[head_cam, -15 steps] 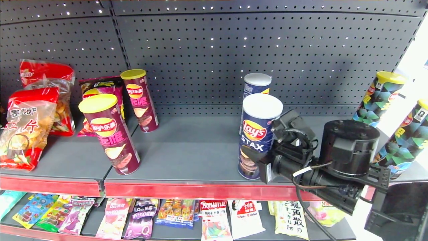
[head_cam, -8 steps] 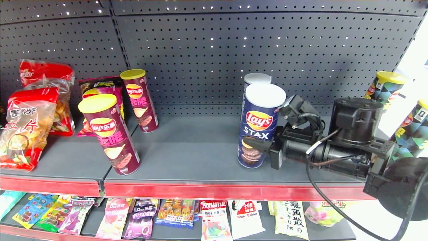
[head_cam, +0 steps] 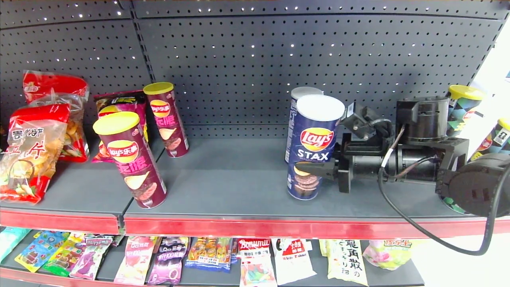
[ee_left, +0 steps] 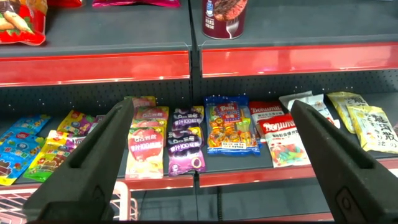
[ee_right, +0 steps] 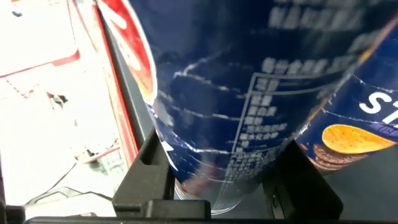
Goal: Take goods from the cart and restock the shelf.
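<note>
A blue chip can (head_cam: 314, 147) with a white lid is upright over the grey shelf board (head_cam: 231, 179), leaning slightly, just in front of a second blue can (head_cam: 295, 115). My right gripper (head_cam: 318, 169) comes in from the right and is shut on the front can's lower half. In the right wrist view the blue can (ee_right: 249, 93) sits between the two black fingers (ee_right: 149, 174). Whether its base touches the board I cannot tell. My left gripper (ee_left: 211, 168) is open and holds nothing, low down in front of the lower shelf (ee_left: 186, 68).
Two maroon cans with yellow lids (head_cam: 129, 159) (head_cam: 165, 119) and red snack bags (head_cam: 32, 151) stand at the left. Patterned cans (head_cam: 458, 107) are at the far right behind my right arm. Flat snack packs (ee_left: 236, 124) line the lower shelf. Free board lies between the maroon and blue cans.
My right arm has risen and carried the blue can from the shelf's front edge deeper in, close to the rear blue can.
</note>
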